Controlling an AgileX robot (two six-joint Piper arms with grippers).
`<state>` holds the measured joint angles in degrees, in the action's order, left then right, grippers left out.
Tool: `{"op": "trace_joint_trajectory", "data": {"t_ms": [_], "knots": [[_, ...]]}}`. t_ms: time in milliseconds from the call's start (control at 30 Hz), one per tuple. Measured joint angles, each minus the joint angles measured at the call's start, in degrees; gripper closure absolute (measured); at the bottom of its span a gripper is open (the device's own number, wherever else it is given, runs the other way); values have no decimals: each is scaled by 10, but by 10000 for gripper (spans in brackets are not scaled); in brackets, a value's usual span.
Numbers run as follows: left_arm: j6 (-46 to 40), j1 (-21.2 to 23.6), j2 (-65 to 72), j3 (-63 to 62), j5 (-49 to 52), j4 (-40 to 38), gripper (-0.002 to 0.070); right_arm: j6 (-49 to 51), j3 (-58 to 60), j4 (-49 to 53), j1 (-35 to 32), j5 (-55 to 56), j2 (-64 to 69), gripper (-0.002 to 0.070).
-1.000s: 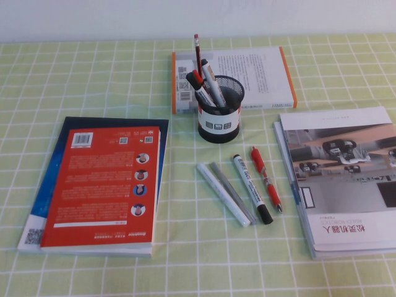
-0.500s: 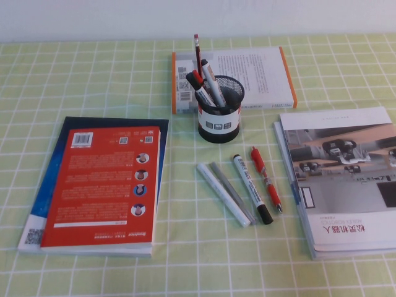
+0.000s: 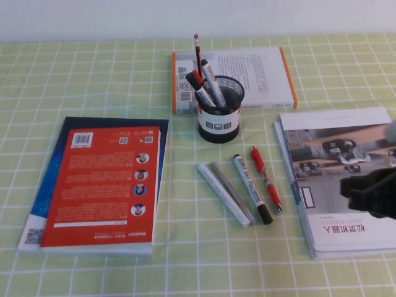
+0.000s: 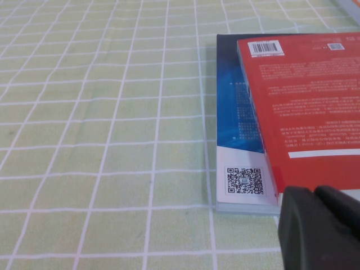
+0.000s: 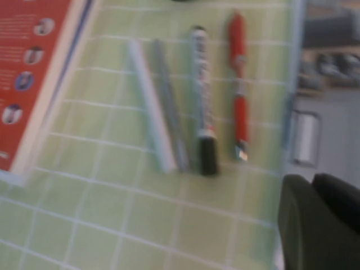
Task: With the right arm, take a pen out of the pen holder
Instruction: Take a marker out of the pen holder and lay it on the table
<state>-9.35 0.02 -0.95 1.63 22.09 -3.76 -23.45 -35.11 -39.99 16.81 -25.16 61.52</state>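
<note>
Blurred, edge-cropped right pincer (image 3: pixel 356 190) hovers pressed together over the magazine (image 3: pixel 337 232); left pincer (image 4: pixel 314 195), likewise closed, near red book (image 4: pixel 304 95).

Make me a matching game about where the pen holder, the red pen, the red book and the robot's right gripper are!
Things
1. pen holder
2. red pen
3. red book
4. right gripper

Places
A. lying on top of the blue book
B. above the magazine, at the table's right side
C. standing in front of the white book
D. lying flat on the cloth, between the marker and the magazine

Pairs: 1-C, 2-D, 3-A, 4-B

Bonus: the left gripper hangs near the blue book's corner.
</note>
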Motion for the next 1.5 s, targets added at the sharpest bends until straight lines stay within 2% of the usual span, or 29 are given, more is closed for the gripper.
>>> {"op": "trace_joint_trajectory", "data": {"t_ms": [233,433,533,633,700,800,1000,1167,1500], "knots": [[0,0,0,0,0,0,680,-1,-100,10,137,74,117,688],[0,0,0,0,0,0,680,-1,-219,14,172,76,221,666],[0,0,0,0,0,0,680,-1,-267,16,174,86,257,578],[0,0,0,0,0,0,680,-1,-302,16,180,121,292,428],[0,0,0,0,0,0,680,-7,-316,16,183,154,310,354],[0,0,0,0,0,0,680,-44,-327,17,191,230,338,306],[0,0,0,0,0,0,680,-62,-330,86,197,384,385,290],[0,0,0,0,0,0,680,16,-331,176,198,468,423,290],[0,0,0,0,0,0,680,118,-421,256,198,493,485,289]]}}
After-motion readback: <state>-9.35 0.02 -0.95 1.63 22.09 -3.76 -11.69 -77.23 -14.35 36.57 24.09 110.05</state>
